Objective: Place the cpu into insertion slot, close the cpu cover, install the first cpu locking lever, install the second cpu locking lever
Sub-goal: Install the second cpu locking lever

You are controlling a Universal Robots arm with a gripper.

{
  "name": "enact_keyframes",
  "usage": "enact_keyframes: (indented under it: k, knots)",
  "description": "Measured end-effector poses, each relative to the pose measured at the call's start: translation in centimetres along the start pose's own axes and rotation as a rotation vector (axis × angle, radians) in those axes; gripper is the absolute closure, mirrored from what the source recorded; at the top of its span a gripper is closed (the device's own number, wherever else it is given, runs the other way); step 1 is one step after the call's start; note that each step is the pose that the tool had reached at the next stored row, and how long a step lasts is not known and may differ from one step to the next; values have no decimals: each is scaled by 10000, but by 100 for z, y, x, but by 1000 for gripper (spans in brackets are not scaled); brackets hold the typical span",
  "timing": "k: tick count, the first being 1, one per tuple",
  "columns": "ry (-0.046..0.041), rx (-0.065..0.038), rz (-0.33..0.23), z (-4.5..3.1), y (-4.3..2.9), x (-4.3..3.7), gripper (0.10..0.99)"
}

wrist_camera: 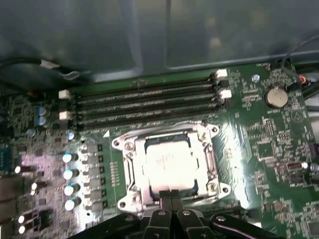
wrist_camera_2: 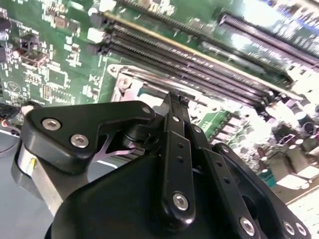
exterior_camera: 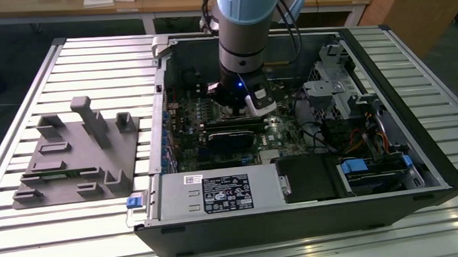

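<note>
End effector (wrist_camera: 172, 199) fingers pressed together, empty, at cpu cover (wrist_camera: 130, 164) edge

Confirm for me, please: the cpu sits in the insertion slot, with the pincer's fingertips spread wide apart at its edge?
Not quite: the cpu does sit in the insertion slot, but the first wrist view shows the pincer fingertips pressed together at its edge.

You are seeing the computer case (exterior_camera: 292, 178) sitting at the middle and right of the exterior view, on the slatted table (exterior_camera: 82, 59). The fixture plate (exterior_camera: 74, 154) is lying beside it at the frame's left. Inside the case, the arm (exterior_camera: 243, 42) is reaching down at upper centre. In the first wrist view, the cpu (wrist_camera: 169, 164) is lying in the insertion slot (wrist_camera: 135, 167) at lower centre, the cpu cover (wrist_camera: 212, 149) framing it, the memory slots (wrist_camera: 144, 102) running just above.
</note>
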State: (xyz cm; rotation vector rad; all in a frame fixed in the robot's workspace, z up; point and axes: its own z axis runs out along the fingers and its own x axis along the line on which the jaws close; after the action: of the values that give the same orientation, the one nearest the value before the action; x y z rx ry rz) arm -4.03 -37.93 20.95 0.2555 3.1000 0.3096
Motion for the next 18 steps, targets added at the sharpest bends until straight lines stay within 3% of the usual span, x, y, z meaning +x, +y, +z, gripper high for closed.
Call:
enact_keyframes:
  k: [12,18]
  knots:
    - [-14,103,-11,53,252,9,980]
    - [-16,117,-13,-29,284,12,980]
